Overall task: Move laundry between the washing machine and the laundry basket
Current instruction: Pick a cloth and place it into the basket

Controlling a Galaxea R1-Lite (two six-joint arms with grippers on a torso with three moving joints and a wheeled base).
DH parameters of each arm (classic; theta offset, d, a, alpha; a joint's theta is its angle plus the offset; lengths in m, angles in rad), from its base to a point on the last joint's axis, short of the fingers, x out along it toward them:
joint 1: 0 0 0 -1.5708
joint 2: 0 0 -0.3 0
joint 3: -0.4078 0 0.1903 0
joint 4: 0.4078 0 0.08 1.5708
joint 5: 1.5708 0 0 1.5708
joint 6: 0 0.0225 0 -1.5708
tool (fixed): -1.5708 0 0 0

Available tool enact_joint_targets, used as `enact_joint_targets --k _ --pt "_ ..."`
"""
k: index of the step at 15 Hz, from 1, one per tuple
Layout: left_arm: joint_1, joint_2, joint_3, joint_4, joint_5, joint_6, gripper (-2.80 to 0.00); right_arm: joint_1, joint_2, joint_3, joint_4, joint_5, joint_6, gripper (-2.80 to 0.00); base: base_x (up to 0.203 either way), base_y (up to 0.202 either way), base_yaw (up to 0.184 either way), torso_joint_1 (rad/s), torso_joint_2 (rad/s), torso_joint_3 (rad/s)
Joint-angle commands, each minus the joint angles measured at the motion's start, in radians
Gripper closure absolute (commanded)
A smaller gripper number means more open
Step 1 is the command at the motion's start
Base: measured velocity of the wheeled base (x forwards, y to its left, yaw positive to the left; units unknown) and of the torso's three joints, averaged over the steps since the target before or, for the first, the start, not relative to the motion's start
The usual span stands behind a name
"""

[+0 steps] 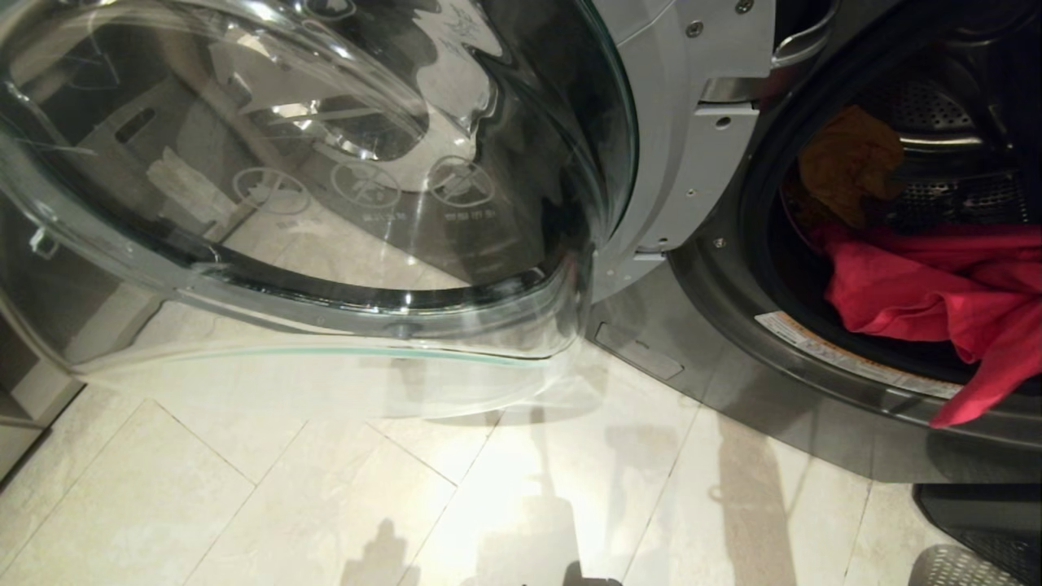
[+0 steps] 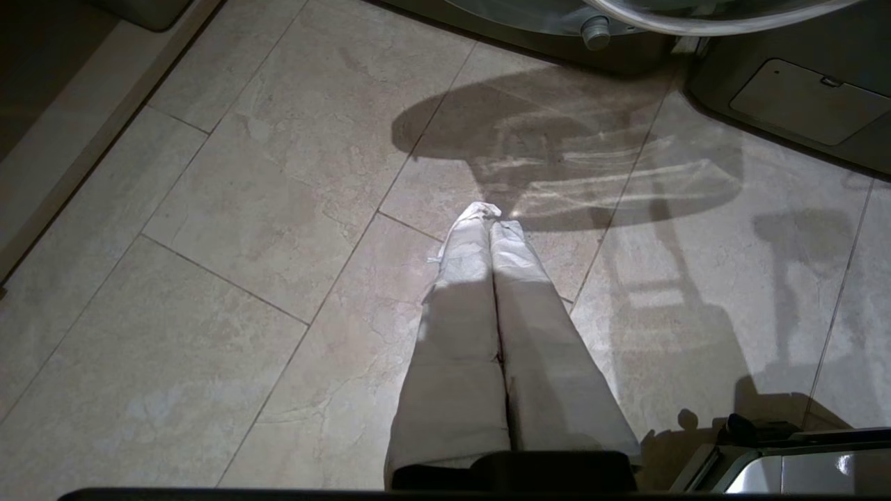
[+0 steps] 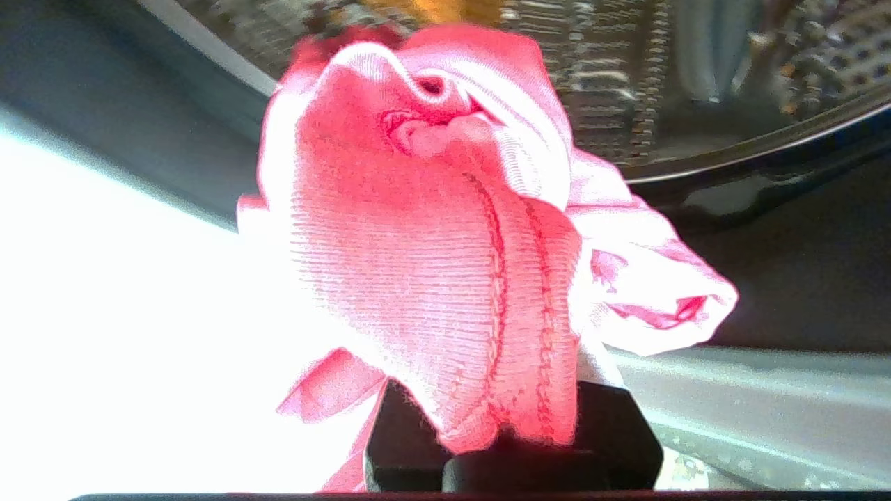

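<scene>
Clenched empty over the floor tiles, the left hand (image 2: 491,223) idles, while at the washing machine (image 1: 716,163) mouth the right hand (image 3: 511,445) pinches the red-pink garment (image 3: 445,264), probably light, limp, best gripped by a bunched fold.

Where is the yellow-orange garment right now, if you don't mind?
In the head view, at right, the yellow-orange garment lies inside the drum, behind the red-pink garment.

A red-pink garment (image 1: 936,285) with ribbed knit spills from the dark grey washing machine (image 1: 733,325); a yellow-orange one (image 1: 847,163) lies behind, above pale beige floor tiles (image 1: 326,505).
</scene>
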Motion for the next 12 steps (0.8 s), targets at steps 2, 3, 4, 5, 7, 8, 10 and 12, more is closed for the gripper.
enact_joint_targets --k 2,3,4,5,7,8,10,12 --pt "-0.001 0.000 0.040 -0.001 0.000 0.000 0.00 0.012 -0.159 -0.021 0.163 0.091 -0.016 0.00 0.000 0.000 0.000 0.000 0.00 0.000" --pt "0.000 0.000 0.040 -0.001 0.000 -0.001 0.00 0.015 -0.219 -0.060 0.316 0.152 -0.017 0.00 0.000 0.000 0.000 0.000 0.00 0.000" --pt "0.000 0.000 0.040 -0.001 0.000 -0.003 0.00 0.016 -0.276 -0.116 0.491 0.221 -0.018 0.00 0.000 0.000 0.000 0.000 0.00 0.000" --pt "-0.001 0.000 0.040 -0.001 0.000 -0.006 0.00 0.017 -0.324 -0.208 0.664 0.294 -0.018 0.00 0.000 0.000 0.000 0.000 0.00 0.000" --pt "-0.001 0.000 0.040 -0.001 0.001 -0.006 0.00 0.017 -0.384 -0.395 0.923 0.397 -0.019 0.00 0.000 0.000 0.000 0.000 0.00 0.000" --pt "0.000 0.000 0.040 -0.001 0.000 -0.009 0.00 0.017 -0.400 -0.475 0.997 0.429 -0.018 0.00 0.000 0.000 0.000 0.000 0.00 0.000" --pt "-0.001 0.000 0.040 -0.004 -0.009 -0.009 0.00 0.017 -0.413 -0.607 1.059 0.461 -0.007 0.00 0.000 0.000 0.000 0.000 0.00 0.000" --pt "0.000 0.000 0.040 -0.004 -0.009 -0.009 0.00 0.015 -0.416 -0.686 1.080 0.471 0.014 0.00 0.000 0.000 0.000 0.000 0.00 0.000"
